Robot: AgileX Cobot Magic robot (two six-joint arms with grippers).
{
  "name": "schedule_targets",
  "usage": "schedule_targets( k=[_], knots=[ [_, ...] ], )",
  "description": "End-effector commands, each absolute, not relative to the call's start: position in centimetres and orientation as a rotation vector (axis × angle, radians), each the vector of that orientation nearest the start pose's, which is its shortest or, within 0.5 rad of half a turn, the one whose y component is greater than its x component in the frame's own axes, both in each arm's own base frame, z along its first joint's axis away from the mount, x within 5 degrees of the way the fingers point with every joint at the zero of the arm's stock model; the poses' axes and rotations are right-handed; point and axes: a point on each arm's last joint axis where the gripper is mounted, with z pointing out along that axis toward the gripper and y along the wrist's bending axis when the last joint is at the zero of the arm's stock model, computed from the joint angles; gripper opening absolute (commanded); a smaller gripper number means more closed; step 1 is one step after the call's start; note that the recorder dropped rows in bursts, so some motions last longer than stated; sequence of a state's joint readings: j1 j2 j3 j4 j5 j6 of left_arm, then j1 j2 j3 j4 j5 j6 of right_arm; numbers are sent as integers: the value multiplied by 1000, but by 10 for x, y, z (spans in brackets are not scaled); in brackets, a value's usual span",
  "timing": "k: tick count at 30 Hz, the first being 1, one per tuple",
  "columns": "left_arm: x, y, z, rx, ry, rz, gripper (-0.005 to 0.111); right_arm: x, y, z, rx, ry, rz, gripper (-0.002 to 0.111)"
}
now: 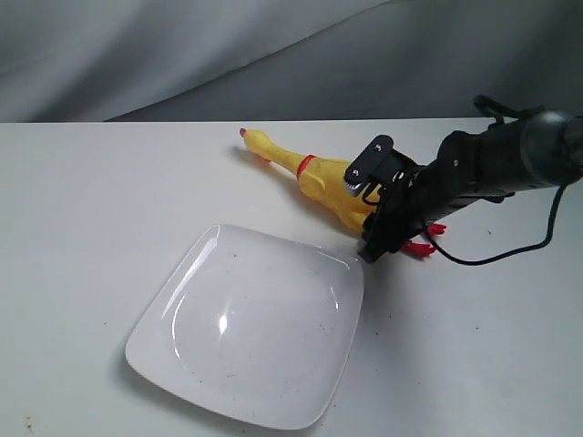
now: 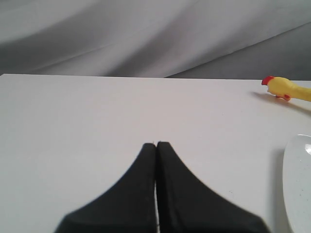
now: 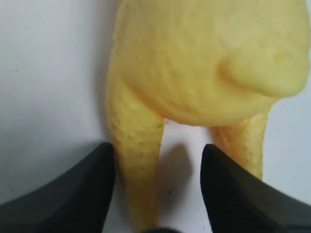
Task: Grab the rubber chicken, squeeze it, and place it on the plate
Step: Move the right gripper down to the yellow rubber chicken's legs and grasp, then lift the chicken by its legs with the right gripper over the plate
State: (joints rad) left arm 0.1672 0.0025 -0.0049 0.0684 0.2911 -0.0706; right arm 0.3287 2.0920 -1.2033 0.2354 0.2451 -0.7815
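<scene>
The rubber chicken (image 1: pixel 314 177) lies on the white table behind the plate (image 1: pixel 168 300), head to the far left, red feet (image 1: pixel 421 246) to the right. My right gripper (image 1: pixel 372 246) is down at its leg end, by the plate's far right corner. In the right wrist view the gripper (image 3: pixel 158 148) is open, with one yellow leg (image 3: pixel 138 160) between its fingers and the other leg (image 3: pixel 245 141) just outside; the plump body (image 3: pixel 204 58) lies beyond. My left gripper (image 2: pixel 156 144) is shut and holds nothing. It looks across bare table towards the chicken's head (image 2: pixel 284 88) and the plate's rim (image 2: pixel 299 179).
A grey cloth backdrop (image 1: pixel 273 55) hangs behind the table's far edge. A black cable (image 1: pixel 510 250) loops down from the right arm (image 1: pixel 492 168) over the table surface.
</scene>
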Motion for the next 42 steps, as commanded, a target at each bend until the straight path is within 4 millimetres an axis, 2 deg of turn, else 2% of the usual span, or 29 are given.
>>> schedule_targets(
  k=[1, 5, 9, 11, 16, 18, 21, 24, 30, 34, 37, 42],
  knots=[
    [54, 11, 187, -178, 1761, 128, 0, 394, 141, 100, -1141, 2356, -1, 35],
    [54, 11, 187, -178, 1761, 128, 0, 393, 142, 102, -1145, 2389, 27, 1],
    [54, 11, 187, -178, 1761, 128, 0, 390, 142, 126, -1149, 2370, 37, 0],
    [54, 11, 187, -178, 1761, 128, 0, 385, 141, 151, -1147, 2344, 44, 0],
    [54, 11, 187, -178, 1761, 128, 0, 363, 137, 231, -1100, 2243, 81, 0],
    [54, 11, 187, -178, 1761, 128, 0, 346, 133, 265, -1090, 2201, 100, 0],
    [54, 11, 187, -178, 1761, 128, 0, 317, 127, 306, -1101, 2171, 144, 0],
    [54, 11, 187, -178, 1761, 128, 0, 285, 120, 338, -1137, 2151, 195, 0],
    [54, 11, 187, -178, 1761, 128, 0, 226, 115, 377, -1210, 2130, 399, 0],
    [54, 11, 187, -178, 1761, 128, 0, 196, 118, 395, -1251, 2068, 593, 0],
    [54, 11, 187, -178, 1761, 128, 0, 182, 119, 403, -1263, 2034, 676, 0],
    [54, 11, 187, -178, 1761, 128, 0, 177, 120, 403, -1250, 2023, 718, 0]
  ],
)
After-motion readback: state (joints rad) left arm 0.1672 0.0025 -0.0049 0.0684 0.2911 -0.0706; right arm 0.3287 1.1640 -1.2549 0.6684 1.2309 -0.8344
